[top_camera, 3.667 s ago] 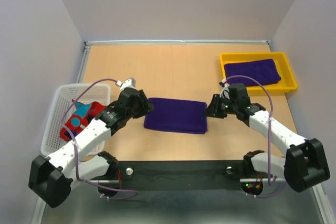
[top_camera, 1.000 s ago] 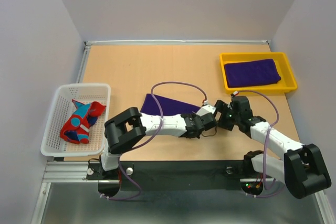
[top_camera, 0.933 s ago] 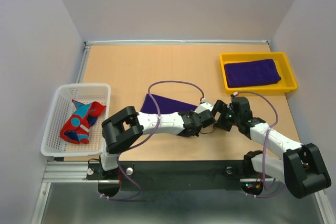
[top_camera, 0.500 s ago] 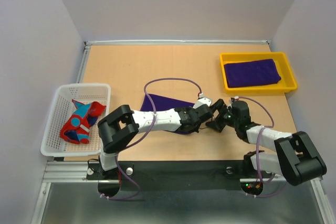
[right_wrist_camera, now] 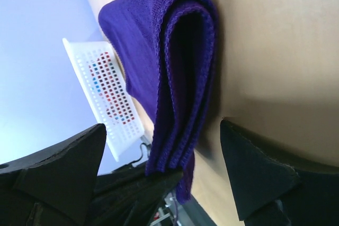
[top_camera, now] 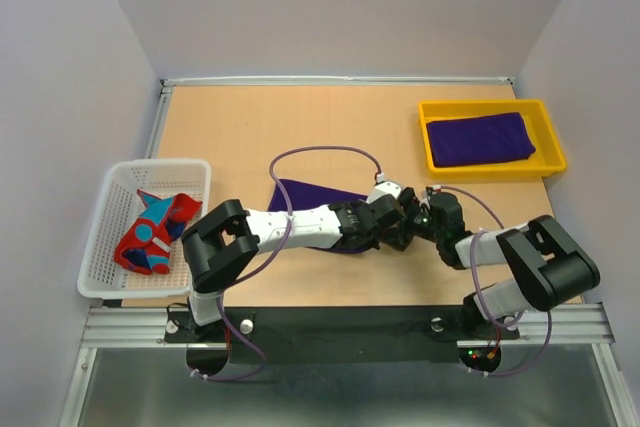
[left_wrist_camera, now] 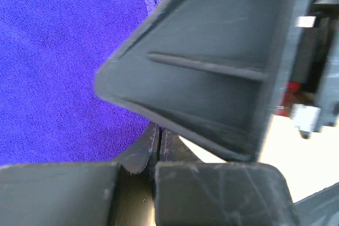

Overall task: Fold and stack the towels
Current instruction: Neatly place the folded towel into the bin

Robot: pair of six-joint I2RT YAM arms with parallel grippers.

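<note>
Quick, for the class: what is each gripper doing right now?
Left gripper: closed, pinching the purple towel by its edge.
Right gripper: open around that towel, holding nothing.

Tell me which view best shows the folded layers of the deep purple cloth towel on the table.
Right wrist: the deep purple cloth towel shows its layers edge-on between the open right gripper jaws. Top external shows only a purple wedge, the left arm covering the rest. Left wrist shows a flat patch beside the shut left gripper.
</note>
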